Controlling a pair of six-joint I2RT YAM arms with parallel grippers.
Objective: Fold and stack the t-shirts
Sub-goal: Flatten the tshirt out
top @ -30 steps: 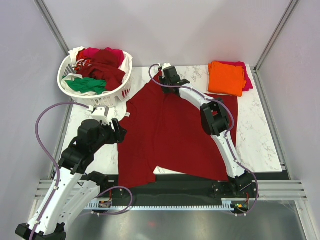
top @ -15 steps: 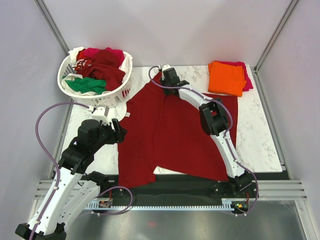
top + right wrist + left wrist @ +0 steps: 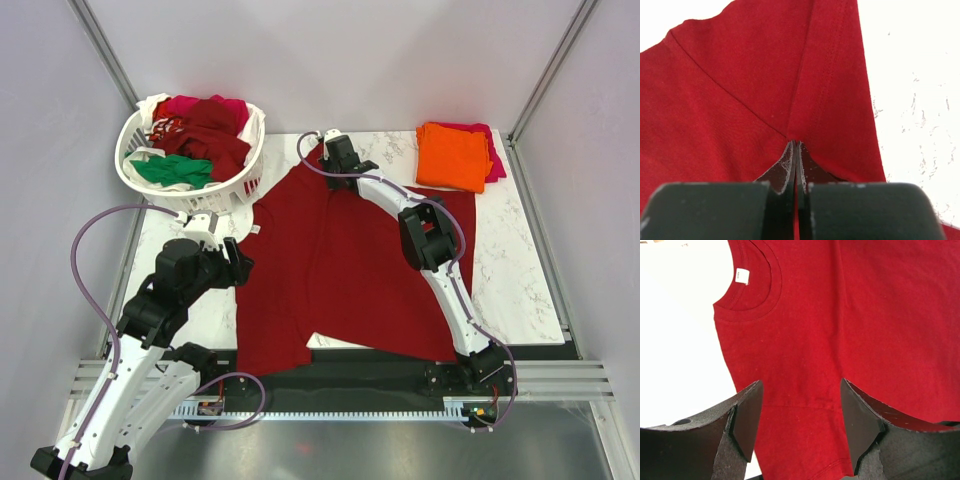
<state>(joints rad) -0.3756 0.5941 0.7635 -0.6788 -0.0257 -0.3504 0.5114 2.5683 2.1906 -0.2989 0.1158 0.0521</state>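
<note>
A dark red t-shirt point(image 3: 340, 260) lies spread on the marble table, with its collar and label point(image 3: 741, 276) at the left. My right gripper point(image 3: 337, 152) is at the shirt's far edge and is shut on a pinched ridge of its cloth near a hem point(image 3: 794, 144). My left gripper point(image 3: 240, 266) is open over the shirt's left edge point(image 3: 800, 390), with red cloth point(image 3: 840, 315) showing between its jaws and nothing held. An orange t-shirt point(image 3: 452, 155) lies folded on a magenta one point(image 3: 496, 162) at the far right.
A white lattice basket point(image 3: 236, 186) stands at the far left. It holds dark red point(image 3: 212, 130), green point(image 3: 172, 170), magenta and white shirts. The shirt's near hem hangs over the table's front edge point(image 3: 540, 345). Grey walls enclose the table.
The right gripper has shifted very slightly towards the near side, and has closed on the cloth. The left arm has not moved.
</note>
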